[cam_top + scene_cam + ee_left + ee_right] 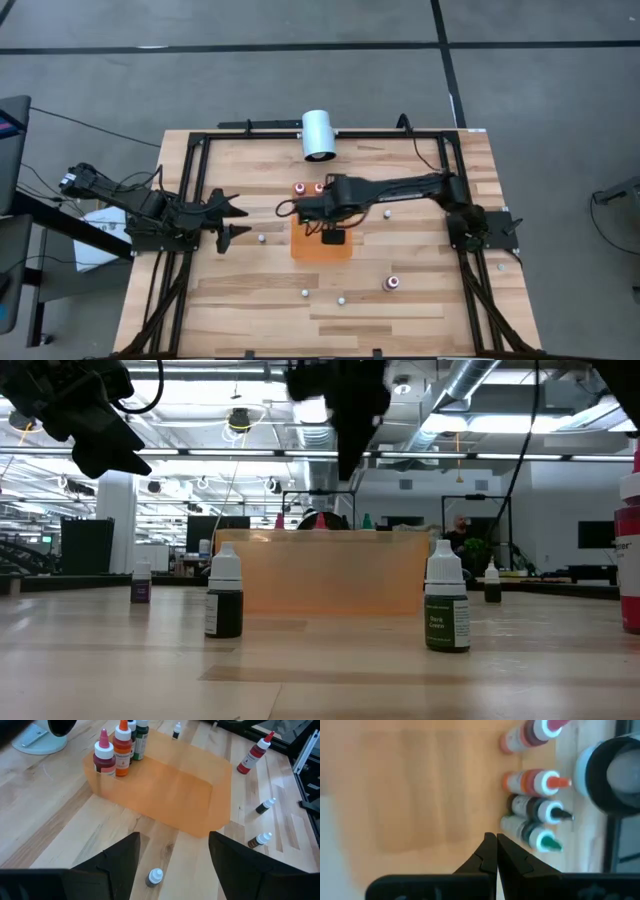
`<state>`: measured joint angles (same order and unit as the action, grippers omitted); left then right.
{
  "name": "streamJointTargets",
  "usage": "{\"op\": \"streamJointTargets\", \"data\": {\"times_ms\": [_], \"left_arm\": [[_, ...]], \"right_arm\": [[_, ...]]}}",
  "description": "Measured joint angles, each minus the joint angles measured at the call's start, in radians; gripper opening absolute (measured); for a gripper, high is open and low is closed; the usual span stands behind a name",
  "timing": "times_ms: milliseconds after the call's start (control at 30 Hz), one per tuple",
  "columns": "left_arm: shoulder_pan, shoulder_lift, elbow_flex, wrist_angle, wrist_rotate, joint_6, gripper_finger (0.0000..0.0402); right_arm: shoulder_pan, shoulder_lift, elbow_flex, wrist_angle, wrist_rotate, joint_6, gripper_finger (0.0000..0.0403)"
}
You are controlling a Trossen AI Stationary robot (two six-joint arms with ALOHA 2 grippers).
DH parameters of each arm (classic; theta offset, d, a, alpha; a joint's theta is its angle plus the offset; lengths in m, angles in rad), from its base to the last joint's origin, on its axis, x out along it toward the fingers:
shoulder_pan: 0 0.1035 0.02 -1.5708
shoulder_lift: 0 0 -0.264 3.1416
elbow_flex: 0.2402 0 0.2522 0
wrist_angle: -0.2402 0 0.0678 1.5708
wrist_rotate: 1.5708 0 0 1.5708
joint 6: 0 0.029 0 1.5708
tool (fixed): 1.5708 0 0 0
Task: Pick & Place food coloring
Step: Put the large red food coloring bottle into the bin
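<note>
Several food coloring bottles stand in a row on the far edge of the orange mat [322, 245]: red [530, 732], orange [532, 782], dark [532, 809] and green [530, 834]. My right gripper [495, 839] [292, 208] is shut and empty, hovering over the mat just beside the green bottle; it also shows in the high view. My left gripper [172, 850] is open and empty left of the mat, also seen in the high view [238, 216]. A small white-capped bottle [155, 876] stands on the table beyond and well below its fingertips, untouched.
A white cylinder [319, 135] lies at the table's far edge. Loose bottles stand or lie on the wood: a red one [390, 283], small ones [305, 292] [341, 299] [388, 213]. A black frame [200, 140] borders the table.
</note>
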<state>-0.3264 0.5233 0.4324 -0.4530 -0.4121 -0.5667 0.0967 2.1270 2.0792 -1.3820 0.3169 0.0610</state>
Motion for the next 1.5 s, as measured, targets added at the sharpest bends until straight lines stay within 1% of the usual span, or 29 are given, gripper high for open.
{"op": "streamJointTargets", "data": {"times_ms": [133,367,467,767,967,1200,1367,1500], "left_arm": [[0.000,0.000,0.000,0.003,0.006,-0.006,0.0229],[0.000,0.000,0.000,0.007,0.016,-0.013,0.0229],[0.000,0.000,0.000,0.006,0.016,-0.018,0.0229],[0.000,0.000,0.000,0.006,0.016,-0.022,0.0229],[0.000,0.000,0.000,0.003,0.017,-0.053,0.0229],[0.000,0.000,0.000,-0.001,0.017,-0.088,0.0229],[0.000,0.000,0.000,-0.001,0.016,-0.089,0.0229],[0.000,0.000,0.000,-0.001,0.015,-0.089,0.0229]], "right_arm": [[0.007,-0.110,-0.029,-0.033,-0.074,0.069,0.0001],[0.044,-0.282,-0.122,-0.156,-0.112,0.267,0.0001],[0.086,-0.347,-0.163,-0.194,-0.112,0.363,0.0001],[0.272,-0.500,-0.297,-0.188,-0.138,0.615,0.0001],[0.419,-0.546,-0.398,-0.171,-0.183,0.776,0.0001],[0.583,-0.553,-0.494,-0.051,-0.202,0.922,0.0001],[0.657,-0.554,-0.563,0.081,-0.202,1.023,0.0003],[0.699,-0.553,-0.619,0.169,-0.196,1.070,0.0022]]}}
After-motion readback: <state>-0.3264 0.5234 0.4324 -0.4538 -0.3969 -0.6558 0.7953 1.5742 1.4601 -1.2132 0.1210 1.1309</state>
